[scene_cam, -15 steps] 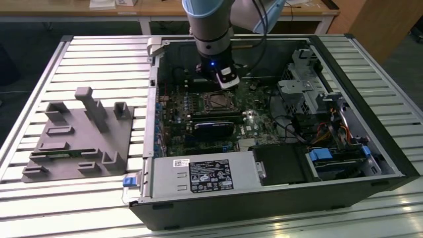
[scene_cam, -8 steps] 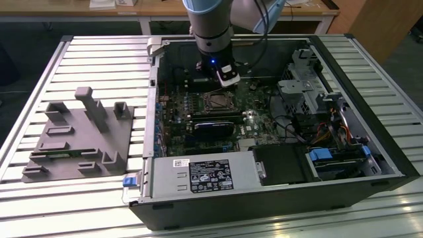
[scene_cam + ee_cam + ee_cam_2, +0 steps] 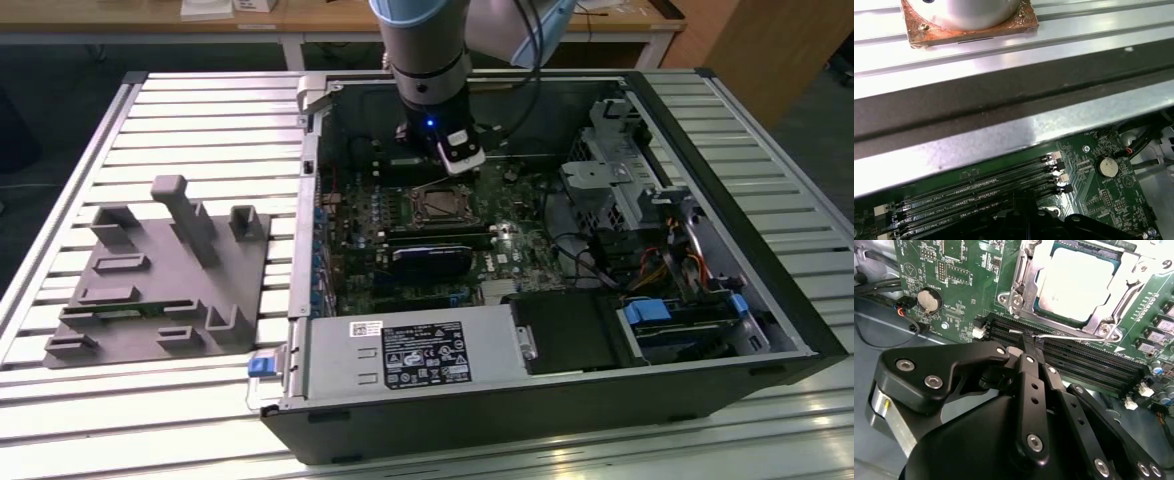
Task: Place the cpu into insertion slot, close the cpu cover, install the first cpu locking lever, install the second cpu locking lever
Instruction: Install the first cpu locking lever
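In the second wrist view the cpu [image 3: 1079, 282] lies flat in the insertion slot [image 3: 1026, 295], its silvery top showing through the window of the cpu cover [image 3: 1126, 287], which lies down over it. A thin wire locking lever [image 3: 1069, 337] runs along the socket's edge beside the memory slots. My gripper [image 3: 1028, 340] has its black fingers shut together on that lever near its hooked end. In the exterior view the gripper [image 3: 430, 172] hangs inside the open computer case, just behind the insertion slot [image 3: 434, 205].
Long black memory slots [image 3: 1089, 362] lie right by the lever, and a coin battery [image 3: 929, 300] sits on the green board. The case wall [image 3: 1004, 100], a drive cage [image 3: 627, 190] and cables [image 3: 641, 265] ring the board. A grey fixture [image 3: 147, 280] stands at the exterior view's left.
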